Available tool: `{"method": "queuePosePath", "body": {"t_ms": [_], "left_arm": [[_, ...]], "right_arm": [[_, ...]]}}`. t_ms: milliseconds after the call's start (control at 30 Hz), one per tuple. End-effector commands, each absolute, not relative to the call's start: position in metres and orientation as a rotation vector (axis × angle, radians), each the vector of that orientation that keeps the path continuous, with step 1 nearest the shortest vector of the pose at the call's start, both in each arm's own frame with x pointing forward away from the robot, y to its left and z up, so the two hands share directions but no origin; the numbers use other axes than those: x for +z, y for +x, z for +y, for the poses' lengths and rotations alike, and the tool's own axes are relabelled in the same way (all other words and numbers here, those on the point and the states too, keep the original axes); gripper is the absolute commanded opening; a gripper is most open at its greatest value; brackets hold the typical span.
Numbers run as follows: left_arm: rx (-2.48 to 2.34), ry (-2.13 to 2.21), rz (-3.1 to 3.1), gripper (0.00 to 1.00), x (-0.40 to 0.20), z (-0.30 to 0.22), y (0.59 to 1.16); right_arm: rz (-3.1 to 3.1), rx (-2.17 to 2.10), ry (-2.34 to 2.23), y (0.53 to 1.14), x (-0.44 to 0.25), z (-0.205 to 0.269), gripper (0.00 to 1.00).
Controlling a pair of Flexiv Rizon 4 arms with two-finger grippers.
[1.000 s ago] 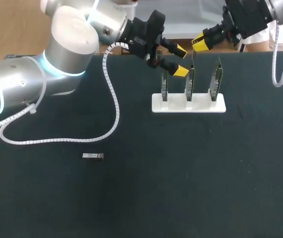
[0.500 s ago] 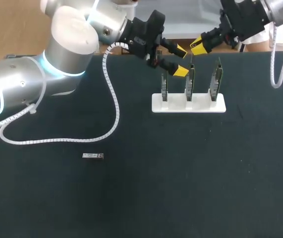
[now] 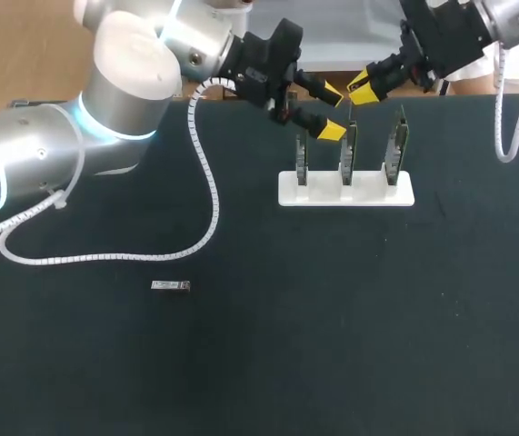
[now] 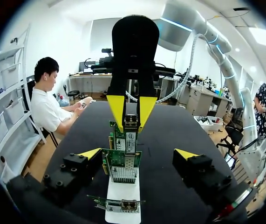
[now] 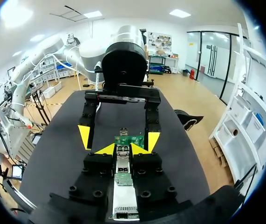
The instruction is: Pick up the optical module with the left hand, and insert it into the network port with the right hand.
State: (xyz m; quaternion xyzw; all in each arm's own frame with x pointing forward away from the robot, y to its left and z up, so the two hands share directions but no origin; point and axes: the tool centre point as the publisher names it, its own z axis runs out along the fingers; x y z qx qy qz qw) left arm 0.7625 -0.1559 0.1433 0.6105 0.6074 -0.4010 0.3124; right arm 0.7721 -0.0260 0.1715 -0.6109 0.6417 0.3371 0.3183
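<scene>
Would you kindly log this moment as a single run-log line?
optical module: on table, ungrasped | left gripper: open, near card stand | right gripper: above middle card

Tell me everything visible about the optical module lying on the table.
The optical module is a small, slim, silvery oblong that looks metallic. It lies flat on the dark table, its long side running across the head view, left of the middle. Only the table touches it. Finer detail is too small to tell.

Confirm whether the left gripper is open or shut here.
Open. The left gripper has its yellow tips wide apart, with a clear gap on only one side to the network cards standing between them.
</scene>
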Motion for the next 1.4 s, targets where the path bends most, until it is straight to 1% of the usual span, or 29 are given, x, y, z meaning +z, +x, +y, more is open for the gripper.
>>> {"method": "queuePosePath", "body": {"t_ms": [33, 1400], "left_arm": [[-1.056, 1.611, 1.604, 1.0, 0.1435, -0.1559, 0.7619], [-1.056, 1.611, 1.604, 1.0, 0.1435, -0.1559, 0.7619]], "right_arm": [[1.686, 0.884, -1.61, 0.771, 0.1708, -0.026, 0.0], [1.694, 0.868, -1.604, 0.7713, 0.1678, -0.0258, 0.0]]}}
